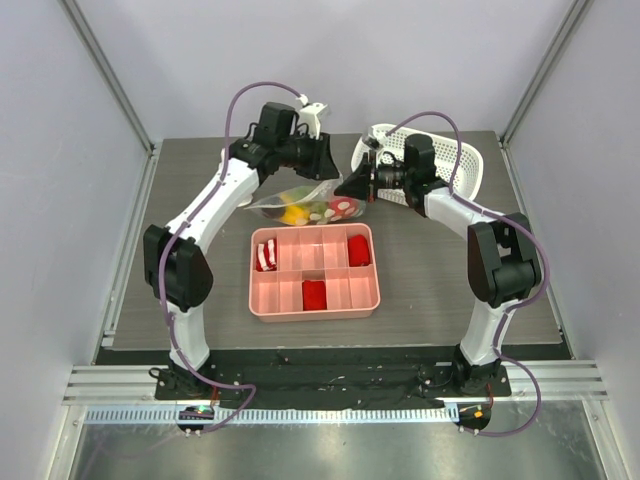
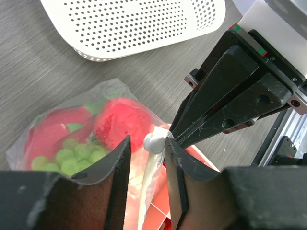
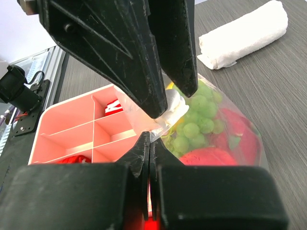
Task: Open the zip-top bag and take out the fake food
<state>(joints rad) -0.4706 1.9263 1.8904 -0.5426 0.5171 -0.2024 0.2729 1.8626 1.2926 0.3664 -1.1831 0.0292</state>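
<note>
The clear zip-top bag sits behind the pink tray, with its zip edge lifted between both grippers. Through the plastic the fake food shows: red round pieces, green grapes and a yellow piece. My right gripper is shut on a corner of the bag by the zip strip; in the left wrist view its fingers come in from the upper right. My left gripper is open, and the white zip slider sits between its fingers against the right one.
The pink compartment tray lies in front of the bag and holds red blocks and a striped piece. A white perforated basket stands at the back right. A rolled white cloth lies beyond the bag.
</note>
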